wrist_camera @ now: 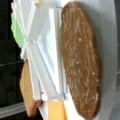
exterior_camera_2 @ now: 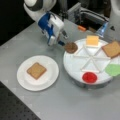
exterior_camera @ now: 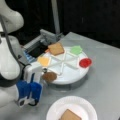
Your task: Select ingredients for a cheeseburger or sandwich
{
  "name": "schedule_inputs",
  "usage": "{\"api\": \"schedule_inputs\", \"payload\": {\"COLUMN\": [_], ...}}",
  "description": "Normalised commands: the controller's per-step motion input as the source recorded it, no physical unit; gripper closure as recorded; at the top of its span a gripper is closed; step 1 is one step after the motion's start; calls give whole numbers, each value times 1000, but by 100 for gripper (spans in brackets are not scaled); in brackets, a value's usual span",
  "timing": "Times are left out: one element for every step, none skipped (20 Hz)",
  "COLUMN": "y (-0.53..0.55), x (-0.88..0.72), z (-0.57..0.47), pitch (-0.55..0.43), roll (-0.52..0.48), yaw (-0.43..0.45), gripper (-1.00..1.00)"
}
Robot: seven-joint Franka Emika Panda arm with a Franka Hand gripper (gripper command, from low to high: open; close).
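Note:
A round dark brown patty [exterior_camera: 49, 76] [exterior_camera_2: 71, 47] [wrist_camera: 80, 60] lies in a section at the rim of the white divided tray [exterior_camera: 72, 75] [exterior_camera_2: 75, 67]. My blue gripper [exterior_camera: 28, 102] [exterior_camera_2: 57, 43] hangs just off that rim beside the patty, open with nothing between its fingers. Other sections hold a yellow cheese square [exterior_camera: 44, 60] [exterior_camera_2: 92, 40] [wrist_camera: 56, 110] and a bread slice [exterior_camera: 56, 48] [exterior_camera_2: 111, 49] [wrist_camera: 27, 95]. Another bread slice [exterior_camera: 70, 115] [exterior_camera_2: 36, 70] lies alone on the white plate [exterior_camera: 82, 106] [exterior_camera_2: 50, 80]. No stacked cheeseburger or sandwich is in view. The wrist view shows no fingers.
A green lettuce piece [exterior_camera: 76, 50] [exterior_camera_2: 113, 69] [wrist_camera: 16, 30] and a red tomato round [exterior_camera: 85, 62] [exterior_camera_2: 89, 77] also sit on the tray. Behind the tray are a grey metal fixture [exterior_camera: 47, 36] [exterior_camera_2: 87, 15] and an upright pole [exterior_camera: 55, 15]. The grey table [exterior_camera: 105, 82] carries everything.

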Motion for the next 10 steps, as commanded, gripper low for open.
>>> {"api": "schedule_inputs", "payload": {"y": [-97,-78,-68,-59,-49,-47,-39,-28,-19,-13], "x": [195,186,179,171,165,160,155,150,146,141], "z": [-120,-107,-100,-99,-99,-99,-96,-94,-93,-94], "pitch": [-129,-125,-122,-119,-120,-120,-118,-117,-115,-114], "roll": [244,241,239,239,240,239,237,237,235,232], "yaw": [57,54,53,45,39,36,29,22,13,5], "gripper": [-100,-100,-100,-100,-100,-100,-100,-100,-100,-100]}}
